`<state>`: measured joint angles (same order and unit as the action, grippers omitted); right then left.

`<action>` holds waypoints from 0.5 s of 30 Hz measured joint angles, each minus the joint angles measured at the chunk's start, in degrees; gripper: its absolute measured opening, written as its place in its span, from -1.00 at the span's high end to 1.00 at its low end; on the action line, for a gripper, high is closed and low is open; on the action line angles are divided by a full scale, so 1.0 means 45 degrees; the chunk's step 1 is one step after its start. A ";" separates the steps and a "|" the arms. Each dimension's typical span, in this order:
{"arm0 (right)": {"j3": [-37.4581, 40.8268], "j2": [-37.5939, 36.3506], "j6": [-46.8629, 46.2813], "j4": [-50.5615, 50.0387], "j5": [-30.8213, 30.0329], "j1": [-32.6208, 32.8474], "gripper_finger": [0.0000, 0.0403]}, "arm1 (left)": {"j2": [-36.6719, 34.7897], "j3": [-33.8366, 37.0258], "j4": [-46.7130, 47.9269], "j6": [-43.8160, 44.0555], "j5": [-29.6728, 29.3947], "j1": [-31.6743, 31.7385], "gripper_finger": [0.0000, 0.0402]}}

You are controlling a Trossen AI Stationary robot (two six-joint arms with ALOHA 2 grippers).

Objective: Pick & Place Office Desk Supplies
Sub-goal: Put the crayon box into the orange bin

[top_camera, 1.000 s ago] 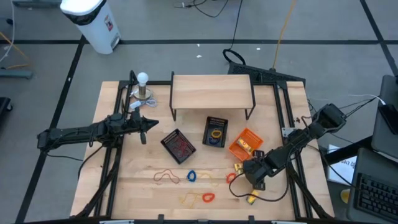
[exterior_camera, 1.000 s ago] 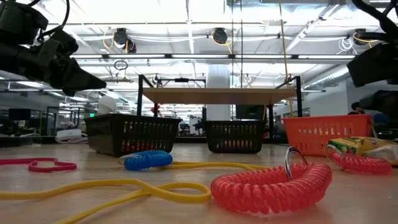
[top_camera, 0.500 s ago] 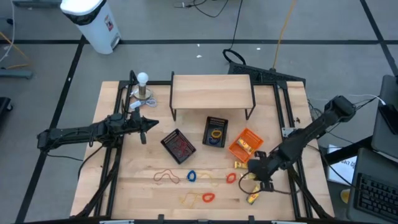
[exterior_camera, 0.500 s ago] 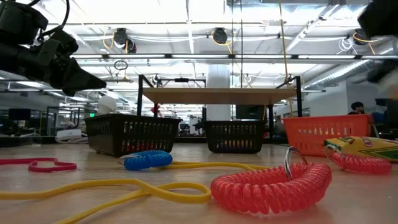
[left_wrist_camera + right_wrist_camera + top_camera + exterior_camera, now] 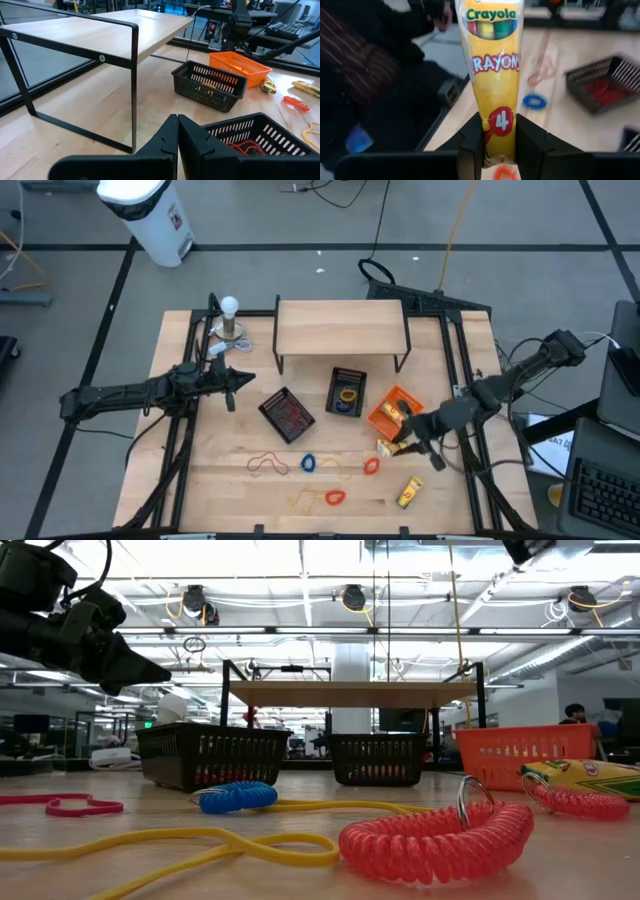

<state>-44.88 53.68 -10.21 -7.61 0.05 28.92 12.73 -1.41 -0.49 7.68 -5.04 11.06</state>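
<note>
Carrying: right gripper [image 5: 500, 131] pinched narrow on a yellow crayon packet [image 5: 495, 60], lifted off the table [image 5: 230, 500] just beside the orange tray [image 5: 380, 420], near the right edge
Left gripper [image 5: 177, 127]: jaws closed, empty, waiting over the left side by the shelf [image 5: 340, 328]
Done: red bands in one black mesh tray [image 5: 272, 398], a yellow loop in the other mesh tray [image 5: 347, 371], yellow items in the orange tray
Left: second packet [image 5: 408, 493], blue coil [image 5: 308, 463], red coil [image 5: 372, 465], red band [image 5: 267, 464], yellow band [image 5: 303, 500], all loose along the edge opposite the shelf
Progress: roughly halfway, by my guess
</note>
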 joint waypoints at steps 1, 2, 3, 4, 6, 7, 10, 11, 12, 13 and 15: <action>0.0000 -0.0274 0.0250 0.0004 -0.0007 -0.0243 0.63 | 0.0000 0.0000 -0.0003 0.0001 0.0000 -0.0002 0.98; 0.0000 -0.0553 0.0487 -0.0001 -0.0014 -0.0506 0.61 | 0.0000 0.0000 -0.0005 0.0007 0.0000 -0.0004 0.98; 0.0000 -0.0832 0.0715 0.0000 -0.0019 -0.0770 0.60 | 0.0000 0.0000 -0.0005 0.0041 0.0000 0.0000 0.98; 0.0000 -0.1093 0.0878 0.0004 -0.0039 -0.1027 0.60 | 0.0000 0.0000 -0.0005 0.0095 0.0000 0.0000 0.98; 0.0000 -0.1647 0.1148 0.0004 -0.0057 -0.1591 0.61 | 0.0000 0.0000 -0.0010 0.0201 0.0000 -0.0001 0.98; 0.0007 -0.1896 0.1261 0.0026 -0.0076 -0.1846 0.63 | 0.0000 0.0000 -0.0010 0.0272 0.0000 -0.0003 0.98; 0.0342 -0.2776 0.1435 0.0057 -0.0367 -0.2490 0.68 | 0.0000 0.0000 -0.0010 0.0410 0.0000 -0.0003 0.98; 0.0518 -0.3083 0.1435 0.0057 -0.0383 -0.2681 0.68 | 0.0000 0.0000 -0.0010 0.0439 0.0000 0.0000 0.98; 0.0717 -0.3381 0.1429 0.0036 -0.0383 -0.2858 0.68 | 0.0000 0.0000 -0.0010 0.0475 0.0000 0.0001 0.98; 0.0936 -0.3681 0.1405 0.0009 -0.0387 -0.3028 0.67 | 0.0000 0.0000 -0.0010 0.0543 0.0000 0.0001 0.98; 0.1373 -0.4247 0.1197 0.0043 -0.0379 -0.3272 0.64 | 0.0000 0.0000 -0.0015 0.0657 0.0000 0.0001 0.98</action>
<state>-38.71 34.57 -4.82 -7.42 -1.65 14.19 12.73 -1.41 -0.56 10.64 -5.04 11.07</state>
